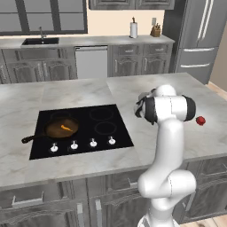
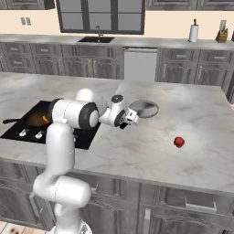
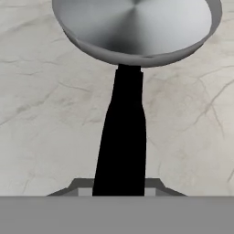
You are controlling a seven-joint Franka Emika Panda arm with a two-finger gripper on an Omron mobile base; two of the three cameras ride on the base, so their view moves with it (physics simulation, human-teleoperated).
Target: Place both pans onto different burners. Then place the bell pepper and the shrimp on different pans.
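Note:
A dark cast-iron skillet [image 1: 62, 128] sits on the front-left burner of the black cooktop [image 1: 116, 135], and the small orange shrimp [image 1: 66, 128] lies inside it. The shiny steel pan [image 2: 144, 109] rests on the marble counter to the right of the cooktop. Its black handle [image 3: 123, 137] points toward my gripper [image 2: 130, 118], which is shut on that handle with a fingertip against each side. The red bell pepper [image 2: 179, 142] lies on the counter further right, apart from both pans. Two right-hand burners [image 1: 105, 128] are bare.
White knobs [image 1: 93, 142] line the cooktop's front. My own arm [image 1: 168, 133] blocks much of the counter in the left base view. A sink [image 2: 96, 39], paper towel roll [image 2: 194, 33] and knife block [image 2: 222, 34] stand on the back counter, far off.

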